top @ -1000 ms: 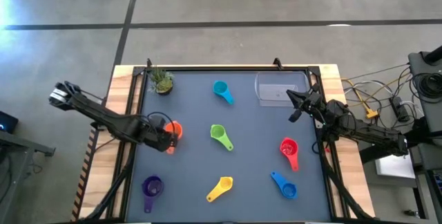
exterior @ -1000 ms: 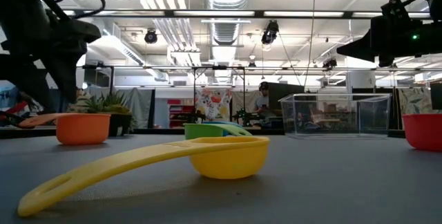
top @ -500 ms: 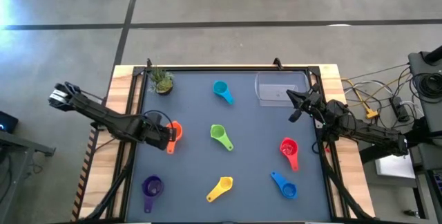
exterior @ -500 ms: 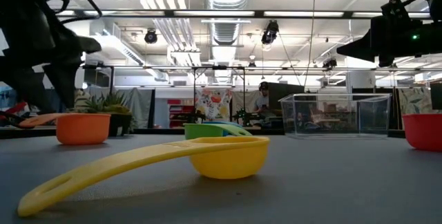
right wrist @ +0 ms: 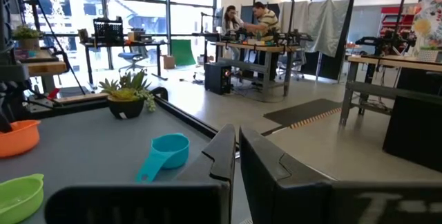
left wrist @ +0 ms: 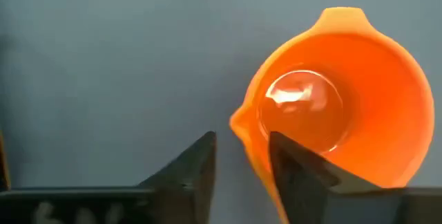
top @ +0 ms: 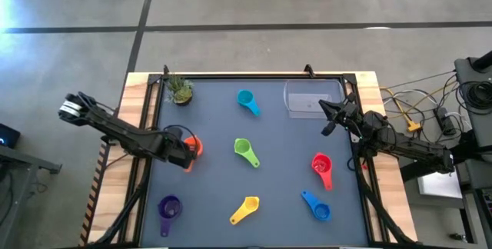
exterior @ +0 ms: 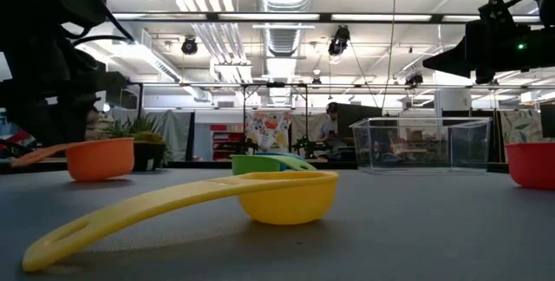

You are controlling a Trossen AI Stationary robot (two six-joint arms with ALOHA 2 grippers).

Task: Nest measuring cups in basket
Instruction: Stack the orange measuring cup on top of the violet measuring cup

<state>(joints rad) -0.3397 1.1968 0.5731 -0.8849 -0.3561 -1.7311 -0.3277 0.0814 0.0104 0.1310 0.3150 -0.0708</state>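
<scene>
While the left pincer (top: 187, 150) sits low at the table's (top: 284, 157) left side, its fingers (left wrist: 293, 175) straddle the orange cup's (left wrist: 338, 99) rim, one inside the bowl, one outside; gap narrow, still closing, not yet clamped on the wall. Orange cup's rim appears slightly tilted in low view. Right pincer (top: 329, 118) clenched, nothing in it, hovering just beside the basket (top: 311, 99) at the far right corner. Basket sits w/o cups inside. Other cups spread apart on the table: teal (top: 247, 101) far centre, green (top: 245, 151) mid, red (top: 322, 168) right, blue (top: 316, 204) near right, yellow (top: 246, 210) near centre, purple (top: 169, 207) near left. Potted plant (top: 181, 89) far left corner, near the orange cup. Green & teal lie between the orange cup & basket. People at benches in the room beyond.
</scene>
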